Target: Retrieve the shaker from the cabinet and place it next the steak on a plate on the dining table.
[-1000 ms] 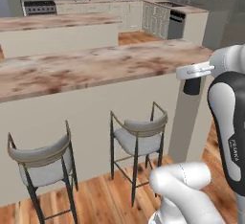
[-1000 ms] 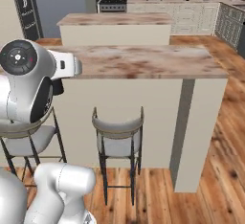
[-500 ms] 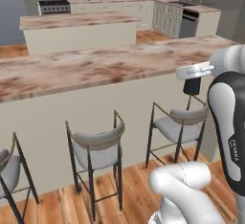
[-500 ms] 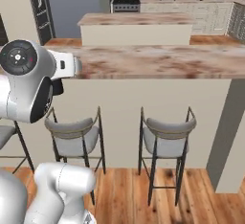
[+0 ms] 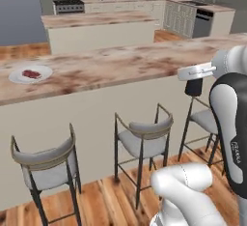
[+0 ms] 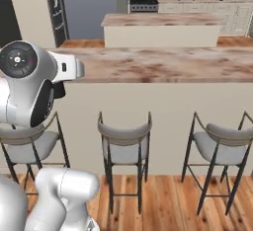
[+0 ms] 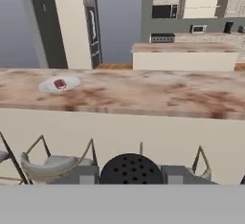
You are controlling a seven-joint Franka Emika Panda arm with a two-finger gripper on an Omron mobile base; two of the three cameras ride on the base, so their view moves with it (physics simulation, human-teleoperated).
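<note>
The black shaker [image 7: 131,170] sits between my gripper [image 7: 131,176] fingers, its perforated cap facing the hand camera; the gripper is shut on it. In the left base view the shaker [image 5: 194,87] hangs under the white hand, level with the front edge of the dining table [image 5: 125,65]. The white plate [image 5: 19,75] lies far left on that marbled top, with the dark red steak [image 5: 32,73] on it. Plate [image 7: 72,82] and steak [image 7: 60,84] appear up and left of the shaker in the hand view, well away from it.
Three bar stools [image 5: 144,132] [image 5: 44,160] [image 5: 205,119] stand against the table's beige front, below the hand. A shorter marble island [image 5: 96,20] lies behind the table, with the stove, microwave and counters along the back wall. A tall fridge [image 7: 115,22] stands far left.
The whole picture has shifted right, so the base has driven left along the table. The plate with the steak has come into view. The arm keeps its pose, still holding the shaker.
</note>
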